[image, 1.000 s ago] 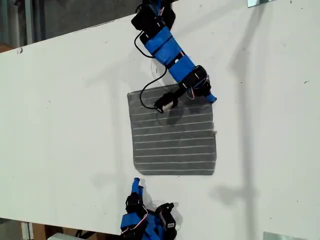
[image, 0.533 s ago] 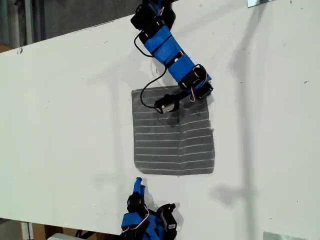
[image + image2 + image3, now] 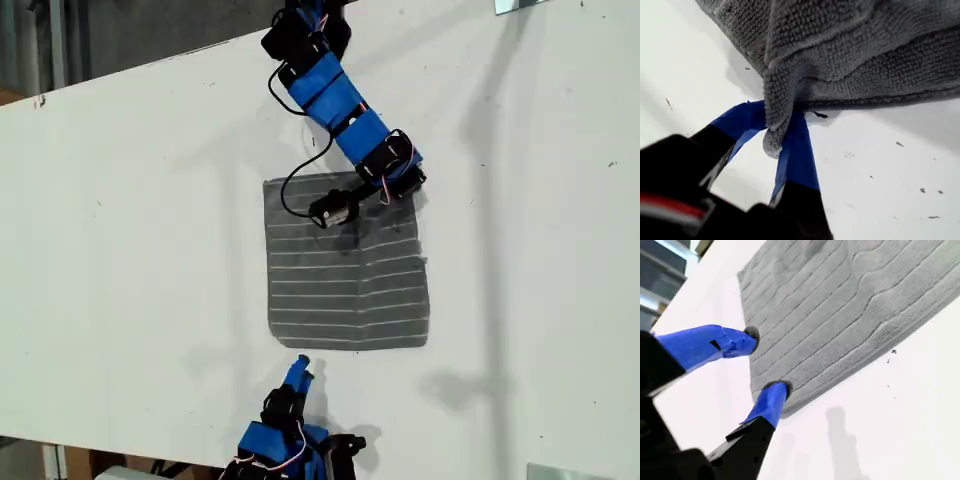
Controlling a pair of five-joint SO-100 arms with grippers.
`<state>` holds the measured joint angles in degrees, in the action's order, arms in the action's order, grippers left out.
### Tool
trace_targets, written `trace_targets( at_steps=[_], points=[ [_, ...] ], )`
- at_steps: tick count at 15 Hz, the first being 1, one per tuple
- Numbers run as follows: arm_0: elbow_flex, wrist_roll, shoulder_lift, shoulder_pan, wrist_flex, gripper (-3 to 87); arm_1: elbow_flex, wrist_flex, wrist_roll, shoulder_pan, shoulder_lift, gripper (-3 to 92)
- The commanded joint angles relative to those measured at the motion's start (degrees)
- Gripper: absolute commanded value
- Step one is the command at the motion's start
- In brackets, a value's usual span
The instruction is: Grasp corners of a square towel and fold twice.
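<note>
The grey striped towel (image 3: 345, 285) lies flat on the white table, slightly rippled near its far edge. My first gripper (image 3: 404, 188) reaches in from the exterior view's top and is shut on the towel's far corner (image 3: 776, 127) at that view's right; the cloth bunches between the blue fingers (image 3: 799, 150). At the exterior view's bottom, my second gripper (image 3: 298, 371) stands open just short of the near corner (image 3: 784, 409) on that view's left. Both fingertips hover near the towel's (image 3: 840, 305) edge there.
White tabletop (image 3: 130, 220) extends widely to both sides of the towel in the exterior view. A black cable loops from the first arm (image 3: 330, 95) over the towel's far edge. Table edges run along that view's upper left and bottom.
My first gripper has closed on the far corner and tugged it, shifting and rippling the towel. My second gripper has moved toward the exterior view's right and up to the near corner.
</note>
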<state>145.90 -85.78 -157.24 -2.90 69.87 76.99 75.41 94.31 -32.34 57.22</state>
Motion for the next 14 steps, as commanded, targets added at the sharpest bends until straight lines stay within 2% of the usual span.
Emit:
trace_targets(
  at_steps=[1,2,5,8,11,14],
  points=[
    [-15.73,-3.34,32.34,8.26,-6.50,17.3,-0.18,1.67,0.26,0.26,0.79,-0.1],
    [-18.81,-6.24,40.96,12.30,-9.76,17.0,0.00,1.76,0.44,0.09,0.70,-0.1],
    [-34.10,-14.68,65.13,22.59,-10.63,18.5,0.00,1.67,0.09,0.09,0.18,-0.1],
    [-38.50,-20.57,68.55,29.27,-9.93,22.5,0.00,1.58,-0.97,0.97,0.09,-0.1],
    [-42.63,-23.91,73.74,33.66,-11.60,24.4,0.00,1.32,-2.64,2.02,-0.26,-0.1],
    [-53.35,-22.94,82.62,35.42,-11.16,24.4,-0.09,1.32,-3.25,2.37,-0.35,-0.1]
  ],
)
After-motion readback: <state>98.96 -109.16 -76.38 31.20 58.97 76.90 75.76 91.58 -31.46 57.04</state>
